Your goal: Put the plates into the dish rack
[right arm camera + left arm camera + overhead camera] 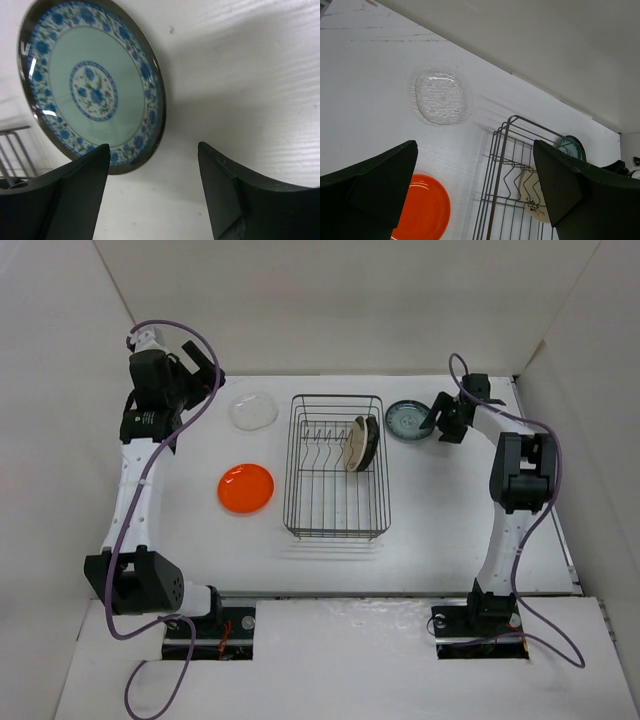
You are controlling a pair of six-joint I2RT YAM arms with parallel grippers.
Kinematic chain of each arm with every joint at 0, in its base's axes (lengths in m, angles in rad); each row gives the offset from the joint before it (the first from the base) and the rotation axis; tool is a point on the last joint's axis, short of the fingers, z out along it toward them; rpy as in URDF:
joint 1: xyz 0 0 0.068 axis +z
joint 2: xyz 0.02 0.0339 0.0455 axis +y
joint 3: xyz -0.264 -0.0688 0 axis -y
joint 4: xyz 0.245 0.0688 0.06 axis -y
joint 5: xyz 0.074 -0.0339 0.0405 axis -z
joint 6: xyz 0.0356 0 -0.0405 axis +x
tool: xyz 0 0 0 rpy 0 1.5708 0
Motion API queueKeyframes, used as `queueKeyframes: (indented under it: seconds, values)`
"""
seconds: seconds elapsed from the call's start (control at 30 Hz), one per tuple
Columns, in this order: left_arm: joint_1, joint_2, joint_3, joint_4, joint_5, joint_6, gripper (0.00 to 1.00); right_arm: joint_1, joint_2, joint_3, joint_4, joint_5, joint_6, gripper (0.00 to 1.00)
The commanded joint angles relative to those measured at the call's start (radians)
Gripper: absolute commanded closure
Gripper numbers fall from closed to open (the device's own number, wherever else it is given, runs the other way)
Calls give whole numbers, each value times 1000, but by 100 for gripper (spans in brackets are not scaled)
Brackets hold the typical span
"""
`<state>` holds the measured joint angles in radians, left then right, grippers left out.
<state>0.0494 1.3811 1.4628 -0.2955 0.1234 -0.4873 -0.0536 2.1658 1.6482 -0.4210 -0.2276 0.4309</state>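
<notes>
Right fingers (75,200) were closing, empty, teal plate (95,85) flat on table (250,75) at their 10 o'clock, dish rack's (336,397) 2 o'clock; low flush rim could make them skid and shove it.

dish rack (336,510): dk metal wire; orange plate (246,488) glossy; clear plate (441,98) textured; teal plate (92,85) glazed

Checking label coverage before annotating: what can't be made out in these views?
Black plate: top view, mostly behind the cream plate; only its edge shows.
Orange plate: left wrist view, cut by the bottom edge and the left arm's finger.
Teal plate: right wrist view, lower rim behind the right arm's finger; contact unclear.
Dish rack: top view, too small to tell which prongs hold the plates.
</notes>
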Motion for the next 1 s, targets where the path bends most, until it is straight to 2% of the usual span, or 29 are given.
queueKeyframes:
  seconds: [0.0, 0.1, 0.13, 0.37, 0.47, 0.5, 0.57, 0.6, 0.67, 0.7, 0.83, 0.97]
  values:
    - [1, 4, -2, 47, 13, 13, 0, -12, 26, 65, -28, 16, 11, 25]
    - [1, 4, -2, 47, 22, 13, 0, -12, 69, 108, -51, 7, 11, 30]
    - [1, 4, -2, 47, 22, 13, 0, -12, 80, 120, -62, 7, 11, 35]
    - [1, 4, -2, 47, 22, 13, 0, -12, 143, 220, -168, 25, -10, 53]
    - [1, 4, -2, 47, 22, 13, 0, -12, 175, 266, -219, 37, -11, 57]
    - [1, 4, -2, 47, 22, 13, 0, -12, 175, 277, -228, 37, -11, 62]
    - [1, 4, -2, 47, 22, 13, 0, -12, 184, 288, -239, 48, -11, 66]
    - [1, 4, -2, 47, 22, 13, 0, -12, 184, 288, -239, 48, -11, 74]
    - [1, 4, -2, 47, 22, 13, 0, -12, 193, 298, -251, 48, -11, 77]
    - [1, 4, -2, 47, 22, 13, 0, -12, 193, 298, -251, 48, -11, 83]
    - [1, 4, 7, 47, 22, 13, 0, -12, 213, 346, -292, 57, -11, 96]
    - [1, 4, 7, 47, 22, 13, 0, -12, 223, 358, -303, 66, -11, 100]
